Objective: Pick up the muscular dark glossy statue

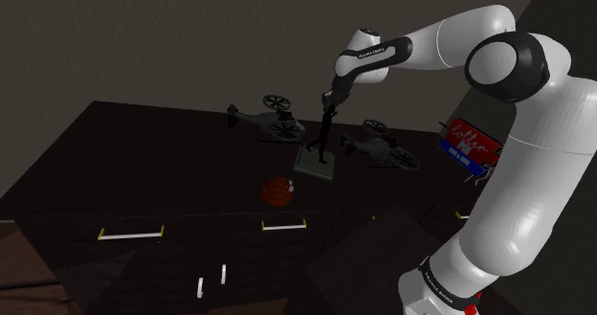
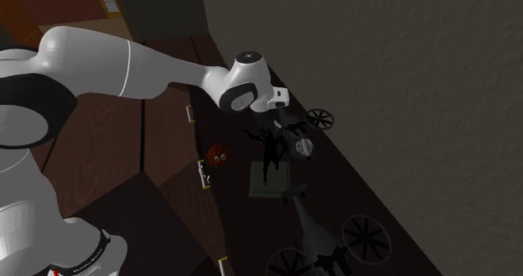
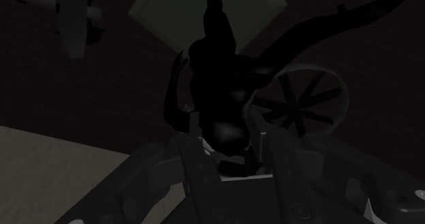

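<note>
Both jaws apart, straddling head of upright dark glossy statue (image 3: 218, 73).

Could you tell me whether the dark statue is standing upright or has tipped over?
Upright: the statue rises straight from its square base, which lies flat.

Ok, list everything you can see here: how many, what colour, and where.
statue: one, glossy black, mid-table on a grey-green square base
helicopters: two, dark grey, one each side of the statue, near the wall
ball: one, red-orange, in front of the base
box: one, red, white and blue, shoulder view's right, behind the arm
table: one, dark brown
handles: several, pale, on the table's front
arm: one, white, dark joints
gripper: one, black, at the statue's top
</note>
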